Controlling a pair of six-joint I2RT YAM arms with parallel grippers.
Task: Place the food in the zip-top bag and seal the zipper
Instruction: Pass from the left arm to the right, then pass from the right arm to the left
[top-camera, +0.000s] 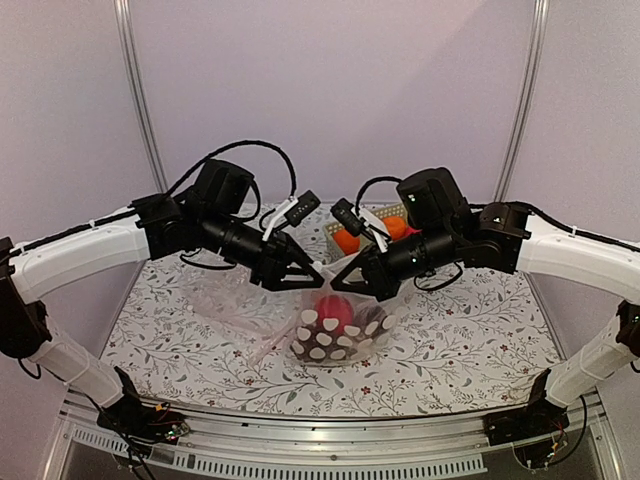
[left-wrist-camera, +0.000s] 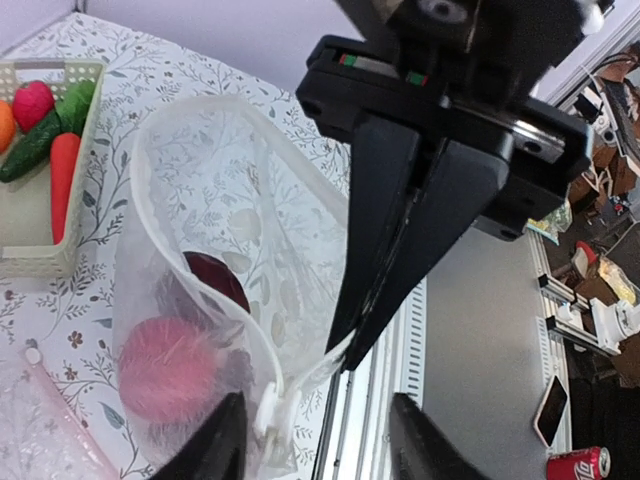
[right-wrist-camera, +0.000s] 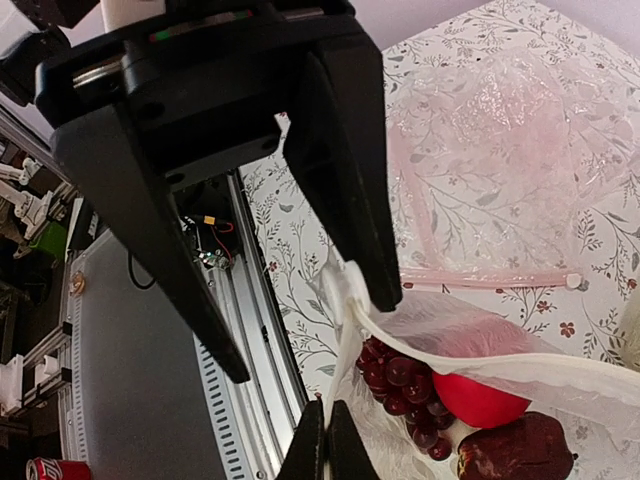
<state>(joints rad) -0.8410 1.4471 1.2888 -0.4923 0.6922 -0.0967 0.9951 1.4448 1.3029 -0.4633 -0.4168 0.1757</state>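
bag (top-camera: 340, 335): centre of counter (top-camera: 450, 340) | grapes (right-wrist-camera: 395, 380) and round fruit (right-wrist-camera: 480, 400): inside bag | second bag (top-camera: 215, 305): on counter, left of it | basket (left-wrist-camera: 35, 255): behind it, holding vegetables (left-wrist-camera: 35, 140)

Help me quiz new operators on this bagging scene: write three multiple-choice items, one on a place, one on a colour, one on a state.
1. Where are the grapes? A in a bowl; B on a plate; C inside the zip-top bag.
2. What colour is the round fruit beside them? A red; B blue; C green.
3. The right hand is: A wide open; B shut on the bag's top edge; C out of view.
Answers: C, seen through its clear wall; A, bright red in the right wrist view; B, it pinches the zipper.
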